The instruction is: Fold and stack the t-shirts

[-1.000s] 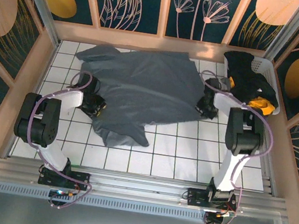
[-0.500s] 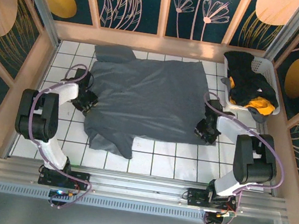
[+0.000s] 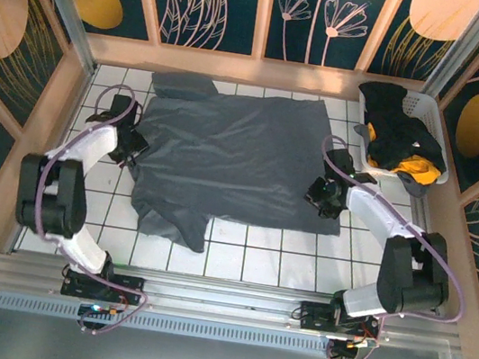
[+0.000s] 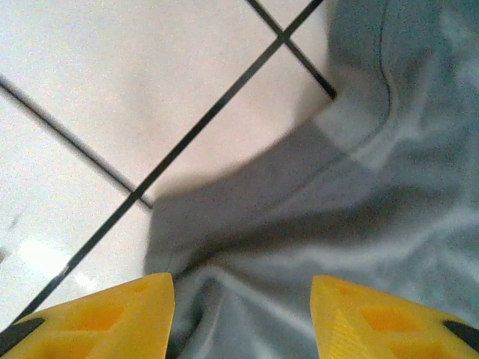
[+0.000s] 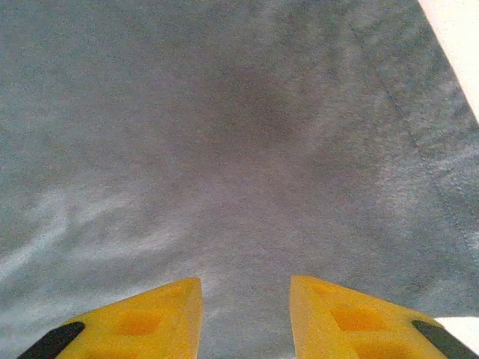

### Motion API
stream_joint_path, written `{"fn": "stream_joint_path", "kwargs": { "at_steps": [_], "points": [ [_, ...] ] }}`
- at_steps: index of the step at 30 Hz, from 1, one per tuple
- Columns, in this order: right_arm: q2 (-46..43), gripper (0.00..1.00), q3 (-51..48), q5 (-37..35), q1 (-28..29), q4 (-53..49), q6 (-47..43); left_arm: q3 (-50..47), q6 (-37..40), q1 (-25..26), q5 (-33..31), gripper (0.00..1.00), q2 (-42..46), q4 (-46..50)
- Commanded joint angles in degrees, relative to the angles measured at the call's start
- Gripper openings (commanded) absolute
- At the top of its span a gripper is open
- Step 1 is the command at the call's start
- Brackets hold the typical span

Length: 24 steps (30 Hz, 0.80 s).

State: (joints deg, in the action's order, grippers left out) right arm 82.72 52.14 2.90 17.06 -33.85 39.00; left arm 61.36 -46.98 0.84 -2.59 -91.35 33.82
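Clearly one grey t-shirt spread, one basket.

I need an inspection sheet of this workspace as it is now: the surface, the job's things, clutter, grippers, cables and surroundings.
Surface: white tiled table with dark grout lines.
Job's things: grey t-shirt spread nearly flat, its near left corner rumpled; black and orange-yellow shirts heaped in the basket.
Clutter: white laundry basket at the far right corner; nothing else seen.
Grippers: left gripper at the grey t-shirt's left edge, jaws open; right gripper over its right edge, jaws open.
Cables: purple cables loop along both arms.
Surroundings: dark floral panels in wooden frames; metal rail at the near edge.
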Motion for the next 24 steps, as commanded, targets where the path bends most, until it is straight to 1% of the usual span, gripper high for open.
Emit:
{"fn": "stream_joint_path", "kwargs": {
  "at_steps": [1, 3, 4, 5, 7, 9, 15, 24],
  "points": [
    [-1.9, 0.36, 2.0, 0.3, 1.3, 1.7, -5.7, -7.0, -2.9, 5.6, 2.2, 0.49, 7.0, 7.8],
    [-1.9, 0.36, 2.3, 0.5, 1.6, 2.5, -7.5, -11.1, -4.9, 10.5, 3.2, 0.49, 9.9, 9.0],
    [-1.7, 0.36, 2.3, 0.9, 1.6, 3.1, -8.1, -13.2, -6.0, 12.2, 3.9, 0.49, 10.9, 9.4],
    [-1.6, 0.37, 2.4, 1.5, 1.6, 3.6, -8.4, -15.1, -6.9, 12.8, 4.2, 0.49, 11.7, 9.6],
    [-1.2, 0.37, 2.3, 2.7, 1.7, 4.7, -9.0, -18.8, -7.9, 13.0, 3.9, 0.49, 13.9, 8.9],
    [-1.0, 0.37, 1.9, 3.8, 1.8, 5.7, -9.0, -20.0, -7.7, 13.0, 3.9, 0.51, 14.6, 7.8],
    [-2.1, 0.37, 0.6, 4.4, 1.9, 6.3, -9.2, -19.7, -6.9, 13.1, 4.1, 0.52, 12.3, 6.3],
    [-2.3, 0.37, 0.3, 3.5, 1.7, 6.2, -9.6, -20.3, -5.2, 13.3, 7.5, 0.51, 14.6, 10.4]
  ]
}}
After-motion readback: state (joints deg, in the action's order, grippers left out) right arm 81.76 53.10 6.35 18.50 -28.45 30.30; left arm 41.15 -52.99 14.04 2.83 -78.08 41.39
